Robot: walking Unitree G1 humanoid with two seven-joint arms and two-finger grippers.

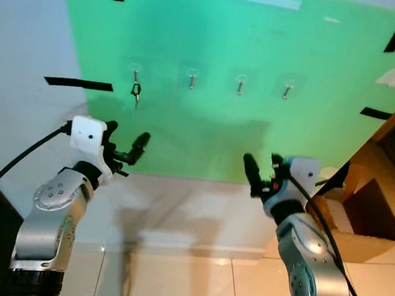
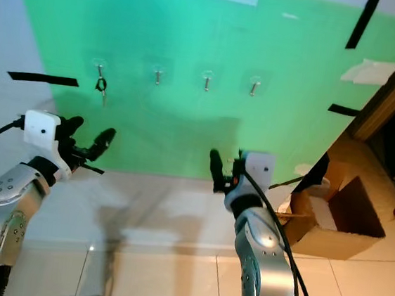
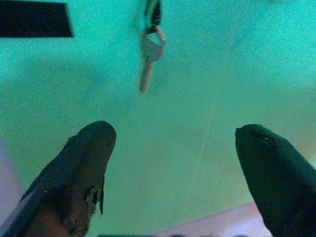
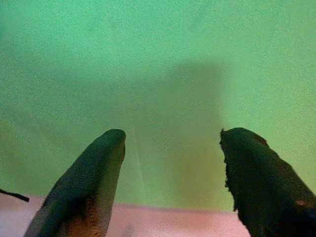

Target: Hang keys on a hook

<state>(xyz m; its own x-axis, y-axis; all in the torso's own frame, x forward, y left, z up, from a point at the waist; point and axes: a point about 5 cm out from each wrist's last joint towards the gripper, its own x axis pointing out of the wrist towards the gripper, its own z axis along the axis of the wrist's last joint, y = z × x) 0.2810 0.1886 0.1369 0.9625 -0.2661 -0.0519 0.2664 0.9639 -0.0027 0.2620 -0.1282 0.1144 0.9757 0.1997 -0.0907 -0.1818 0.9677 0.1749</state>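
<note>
**Keys on the leftmost hook, both grippers released**

You see a green panel [image 1: 207, 121] on the wall and an open cardboard box [image 1: 363, 215] at the right; its contents you cannot tell. Four hooks [image 1: 191, 77] stand in one row. The keys [image 1: 136, 92] hang on the leftmost. The left gripper [image 1: 123, 147] and the right gripper [image 1: 262, 167] hold nothing, fingers spread.

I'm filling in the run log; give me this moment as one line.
keys: hanging on leftmost hook | left gripper: open, empty, below keys | right gripper: open, empty | other three hooks: bare
</note>
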